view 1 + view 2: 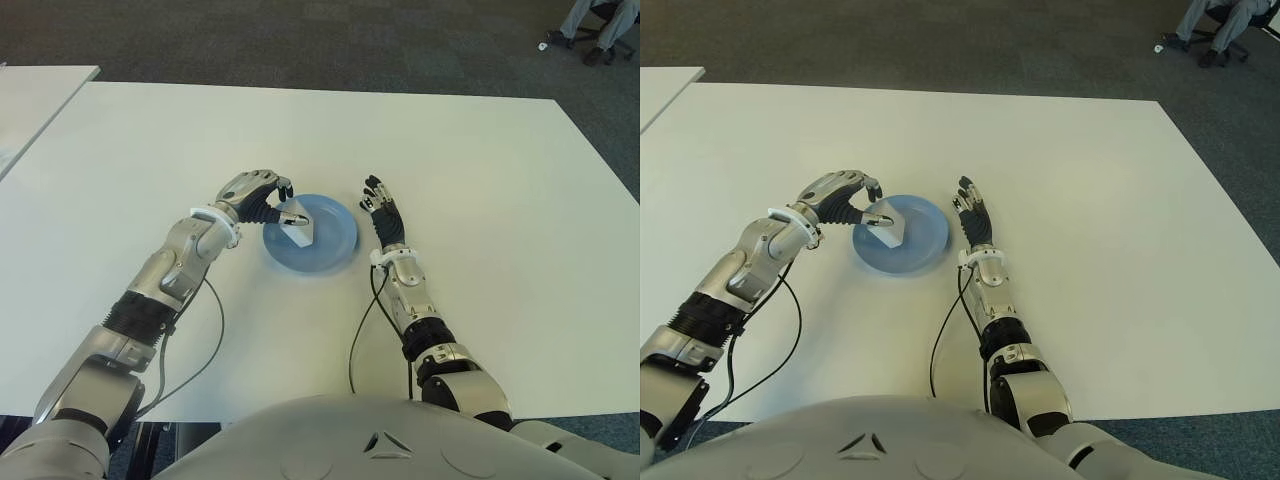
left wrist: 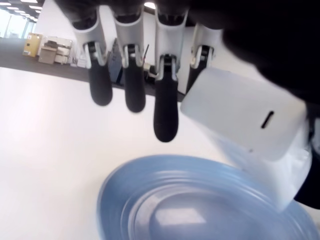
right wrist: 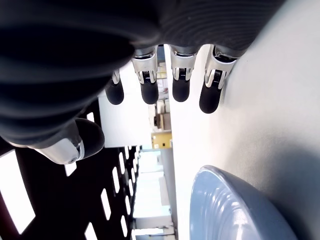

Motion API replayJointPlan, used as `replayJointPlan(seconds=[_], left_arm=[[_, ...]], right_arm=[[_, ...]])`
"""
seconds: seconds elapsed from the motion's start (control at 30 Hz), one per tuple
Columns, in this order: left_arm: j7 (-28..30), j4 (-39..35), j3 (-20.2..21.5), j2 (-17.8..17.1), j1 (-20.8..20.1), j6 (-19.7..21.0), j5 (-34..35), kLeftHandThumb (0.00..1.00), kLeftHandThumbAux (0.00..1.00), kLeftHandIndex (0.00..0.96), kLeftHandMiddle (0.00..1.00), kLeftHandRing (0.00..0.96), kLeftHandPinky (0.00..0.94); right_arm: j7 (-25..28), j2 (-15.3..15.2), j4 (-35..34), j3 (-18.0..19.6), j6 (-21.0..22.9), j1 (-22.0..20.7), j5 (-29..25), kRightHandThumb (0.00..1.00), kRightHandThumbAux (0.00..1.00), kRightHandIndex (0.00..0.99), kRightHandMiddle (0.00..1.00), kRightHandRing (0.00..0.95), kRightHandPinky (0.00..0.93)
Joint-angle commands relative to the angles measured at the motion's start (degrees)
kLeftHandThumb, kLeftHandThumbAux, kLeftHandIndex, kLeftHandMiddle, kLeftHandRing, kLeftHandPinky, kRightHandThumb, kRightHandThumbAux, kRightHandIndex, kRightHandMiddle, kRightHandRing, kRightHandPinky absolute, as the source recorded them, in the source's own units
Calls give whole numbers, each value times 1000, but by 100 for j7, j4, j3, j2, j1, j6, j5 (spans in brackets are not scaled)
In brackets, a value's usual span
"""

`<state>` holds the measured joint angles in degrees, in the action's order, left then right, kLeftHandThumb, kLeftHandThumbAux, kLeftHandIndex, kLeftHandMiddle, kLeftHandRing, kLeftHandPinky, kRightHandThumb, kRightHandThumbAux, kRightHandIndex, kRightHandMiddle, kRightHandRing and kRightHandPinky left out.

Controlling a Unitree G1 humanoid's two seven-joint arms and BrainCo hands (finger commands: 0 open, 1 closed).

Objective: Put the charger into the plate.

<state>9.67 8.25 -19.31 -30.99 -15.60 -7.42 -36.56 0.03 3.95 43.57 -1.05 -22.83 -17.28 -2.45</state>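
Note:
The white charger (image 1: 298,226) is pinched between the thumb and fingers of my left hand (image 1: 280,205), over the left part of the blue plate (image 1: 332,246). In the left wrist view the charger (image 2: 245,120) hangs just above the plate's blue rim (image 2: 120,185); I cannot tell whether its lower corner touches the plate. My right hand (image 1: 383,208) shows just to the right of the plate, fingers straight and spread, holding nothing. The right wrist view shows those fingers (image 3: 180,85) and the plate's edge (image 3: 235,210) close by.
The plate sits near the middle of a wide white table (image 1: 480,170). Black cables (image 1: 215,340) trail from both forearms towards the table's front edge. A second white table (image 1: 40,90) stands at the far left. A person's legs (image 1: 600,30) show at the far right, on dark carpet.

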Motion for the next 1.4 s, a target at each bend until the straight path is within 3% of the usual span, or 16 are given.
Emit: replayJointPlan(seconds=[0.03, 0.27, 0.63, 1.03, 1.3, 1.4], left_arm=[[268, -103, 40, -44, -20, -4, 91, 226, 225, 0, 0, 0, 1], [267, -174, 88, -48, 10, -3, 48, 211, 221, 0, 0, 0, 0], [88, -334, 89, -42, 71, 70, -285, 308, 335, 34, 0, 0, 0], [-31, -707, 230, 51, 187, 304, -409, 321, 417, 51, 18, 0, 0], [-291, -1093, 683, 332, 339, 218, 157, 272, 553, 57, 62, 34, 85], [-443, -1277, 965, 618, 490, 214, 626, 239, 614, 58, 77, 60, 117]], right_arm=[[38, 245, 126, 29, 136, 64, -63, 0, 438, 4, 33, 18, 23], [46, 260, 128, 27, 134, 66, -61, 0, 425, 5, 30, 15, 23], [98, 254, 115, 26, 129, 77, -74, 0, 430, 2, 32, 14, 15], [98, 234, 119, 4, 121, 79, -29, 0, 444, 0, 33, 15, 13], [117, 221, 88, -17, 127, 98, -15, 0, 443, 0, 29, 13, 14], [103, 217, 58, -20, 159, 111, -9, 0, 444, 0, 28, 13, 15]])
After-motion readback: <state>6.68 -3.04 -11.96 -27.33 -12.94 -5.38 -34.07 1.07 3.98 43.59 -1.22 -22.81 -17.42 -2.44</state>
